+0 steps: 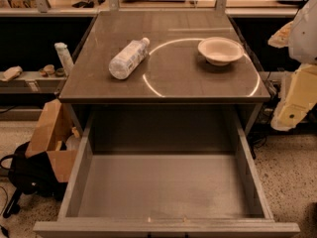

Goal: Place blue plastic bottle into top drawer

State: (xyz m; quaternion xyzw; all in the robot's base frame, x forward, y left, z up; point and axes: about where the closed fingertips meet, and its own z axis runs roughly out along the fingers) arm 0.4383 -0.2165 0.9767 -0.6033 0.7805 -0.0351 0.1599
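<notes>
- Drawer (163, 187): pulled fully out under the tabletop, below and to the left of the gripper; its grey floor shows from wall to wall; low side walls left and right, front edge at the bottom of the view.
- Bowl (220, 58): upright on the table (198, 83), to the left of the gripper and a little above it; the nearest thing to the gripper; its pale inside and outer side show.
- Bottle (128, 58): lying on its side on the table, farther left than the bowl; white cap pointing away towards the far edge, base towards the front left corner; apart from the bowl, with bare tabletop between them.
- Gripper (292, 103): off the table's right edge, in the air beside the front right corner, above the floor; touching nothing that can be seen; whether it is wide or narrow, I cannot tell.
- Open room: the space above the drawer is clear up to the table's front edge; a box (49, 133) and a black bag (25, 175) sit on the floor beyond the drawer's left wall, on the far side from the gripper.
</notes>
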